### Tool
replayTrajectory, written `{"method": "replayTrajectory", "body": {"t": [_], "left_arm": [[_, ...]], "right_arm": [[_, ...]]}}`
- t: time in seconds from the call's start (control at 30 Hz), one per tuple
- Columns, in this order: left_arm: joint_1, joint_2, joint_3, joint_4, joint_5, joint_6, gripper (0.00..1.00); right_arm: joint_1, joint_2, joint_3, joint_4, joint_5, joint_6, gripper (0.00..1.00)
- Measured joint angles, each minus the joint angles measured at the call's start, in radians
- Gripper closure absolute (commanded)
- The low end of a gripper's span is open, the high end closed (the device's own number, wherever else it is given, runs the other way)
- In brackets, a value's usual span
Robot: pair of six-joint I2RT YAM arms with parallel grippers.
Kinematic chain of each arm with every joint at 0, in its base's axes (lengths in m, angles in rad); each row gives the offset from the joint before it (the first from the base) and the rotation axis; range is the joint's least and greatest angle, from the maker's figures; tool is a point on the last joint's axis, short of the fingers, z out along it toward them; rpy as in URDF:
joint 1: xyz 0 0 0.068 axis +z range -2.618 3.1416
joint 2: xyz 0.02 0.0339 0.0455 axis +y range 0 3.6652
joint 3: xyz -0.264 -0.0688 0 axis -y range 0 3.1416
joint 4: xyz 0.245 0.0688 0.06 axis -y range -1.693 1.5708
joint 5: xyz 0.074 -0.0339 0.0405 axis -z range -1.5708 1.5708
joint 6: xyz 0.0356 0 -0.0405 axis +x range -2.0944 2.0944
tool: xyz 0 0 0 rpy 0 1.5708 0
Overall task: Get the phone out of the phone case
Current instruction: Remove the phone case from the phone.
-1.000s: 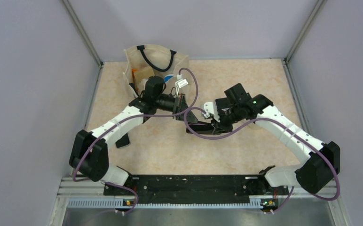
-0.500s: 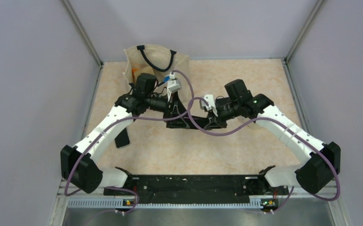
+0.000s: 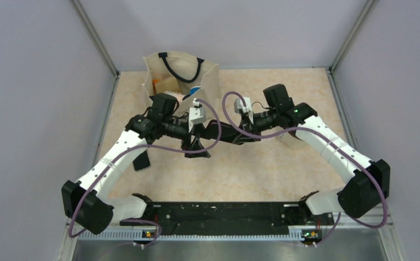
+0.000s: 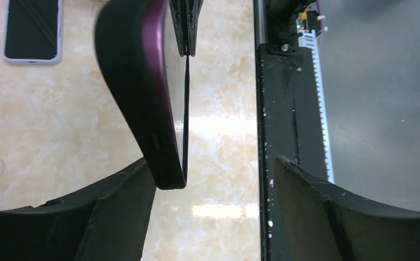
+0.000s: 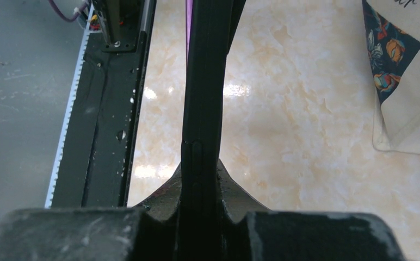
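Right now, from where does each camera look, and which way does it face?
Top: above and behind the bases, looking down on the table and bag; left arm and right arm show.
Left wrist: looks down at the near rail; open jaws flank the case.
Right wrist: faces the rail too; jaws clamp the case edge-on.
Shared: both wrist views show case and rail.

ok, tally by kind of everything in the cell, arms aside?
Phones: 2 (held phone, spare phone lying on the table)
Phone case: 1
Tote bag: 1
Cloth pouch: 1
Total: 5
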Motion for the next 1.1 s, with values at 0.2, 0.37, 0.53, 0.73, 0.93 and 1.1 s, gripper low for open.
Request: {"method": "replayTrajectory", "body": {"t": [0.2,0.37,0.53,0.73,0.93,1.1], "left_arm": [[-0.003,-0.005,-0.004,0.004,-0.043,0.071,0.42],[-0.011,-0.005,-0.004,0.033,-0.055,0.086,0.50],[-0.014,-0.010,-0.010,0.075,-0.055,0.080,0.77],[-0.013,-0.014,-0.013,0.089,-0.056,0.060,1.00],[-0.016,-0.014,-0.012,0.074,-0.041,0.119,1.00],[-0.063,0.000,0.038,-0.036,-0.087,0.288,1.00]], "right_arm": [[-0.012,0.027,0.006,0.014,-0.064,0.033,1.00],[-0.016,0.039,0.006,0.015,-0.098,0.050,1.00],[-0.022,0.039,0.006,0.017,-0.122,0.058,1.00],[-0.025,0.041,0.006,0.021,-0.137,0.048,1.00],[-0.026,0.050,0.004,0.018,-0.162,0.045,1.00],[-0.029,0.065,-0.003,-0.006,-0.210,0.024,1.00]]}}
